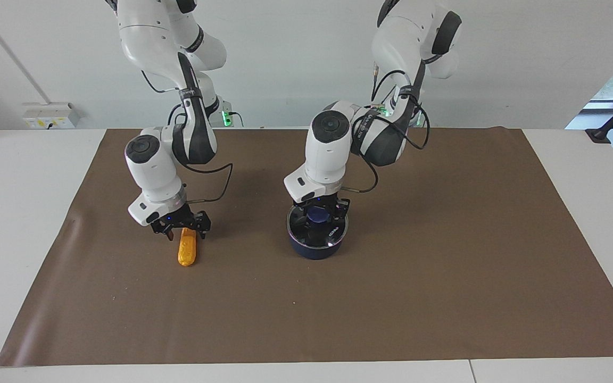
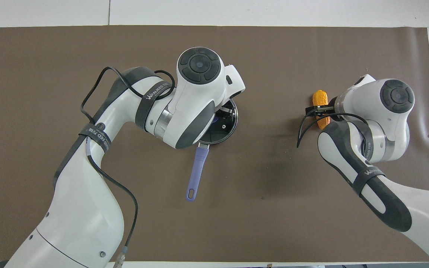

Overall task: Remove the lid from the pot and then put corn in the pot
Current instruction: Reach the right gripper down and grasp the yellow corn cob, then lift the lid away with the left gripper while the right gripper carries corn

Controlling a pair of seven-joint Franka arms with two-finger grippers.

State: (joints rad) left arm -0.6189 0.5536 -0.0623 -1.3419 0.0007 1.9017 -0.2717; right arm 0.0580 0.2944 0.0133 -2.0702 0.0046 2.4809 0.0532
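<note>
With the left gripper point(image 1: 321, 213), fingers closing on the blue knob of the clear glass lid point(image 1: 317, 226) on the dark navy pot point(image 1: 314, 249) mid-surface, lift straight up, while the right gripper point(image 1: 183, 230), fingers spread, straddles the orange-yellow corn cob point(image 1: 187, 248) toward the right arm's edge.

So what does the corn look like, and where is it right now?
The corn is a small orange-yellow cob with a bumpy skin and tapered ends. It lies flat on the brown mat, toward the right arm's end of the table, apart from the pot. The right gripper is down over the middle of the cob, one of its fingers on either side.
</note>
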